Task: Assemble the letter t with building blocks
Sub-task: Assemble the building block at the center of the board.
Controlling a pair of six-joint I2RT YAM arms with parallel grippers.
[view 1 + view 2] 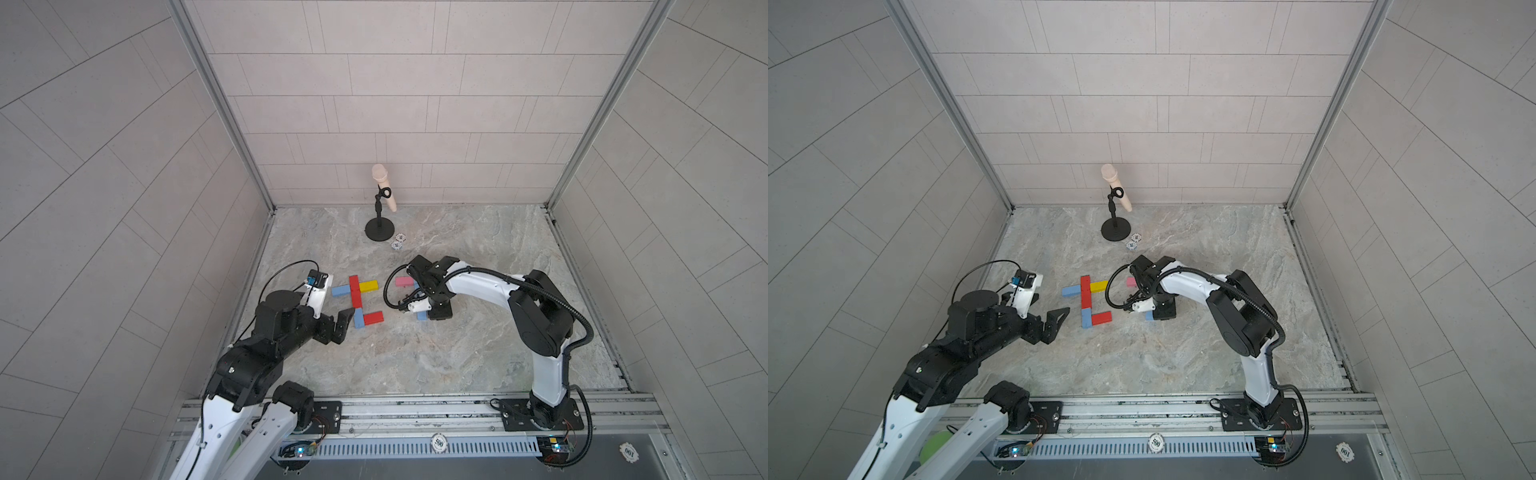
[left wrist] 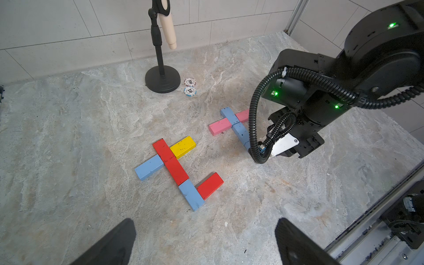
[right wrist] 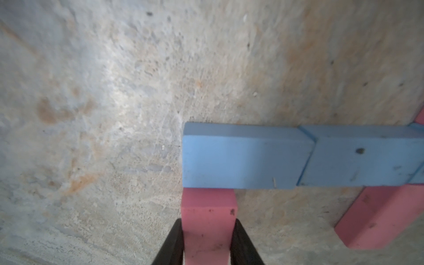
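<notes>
The right gripper (image 3: 207, 227) is closed narrowly on a small flat pink rectangular block (image 3: 207, 206) of painted, wood-like material. Its two black fingers (image 3: 173, 243) press the long sides near one end. The block's free end butts against the side of the end light blue block (image 3: 247, 158), the foot of a line of light blue blocks that carries a pink crossbar block (image 2: 219, 126) further up. Whether the held block rests on the grey marbled tabletop (image 3: 91, 91) or sits just above it, I cannot tell. Beside this figure, nearer the left arm, a letter of red, yellow and light blue blocks (image 2: 171, 164) lies flat. The left gripper (image 2: 205, 221) hovers over bare table with jaws spread wide, holding nothing. The block looks light, rigid and smooth-painted, so it should slide easily and may twist if nudged off-centre. Gripping across the narrow width near mid-length seems safest, and releasing straight upward should avoid dragging its neighbours.
</notes>
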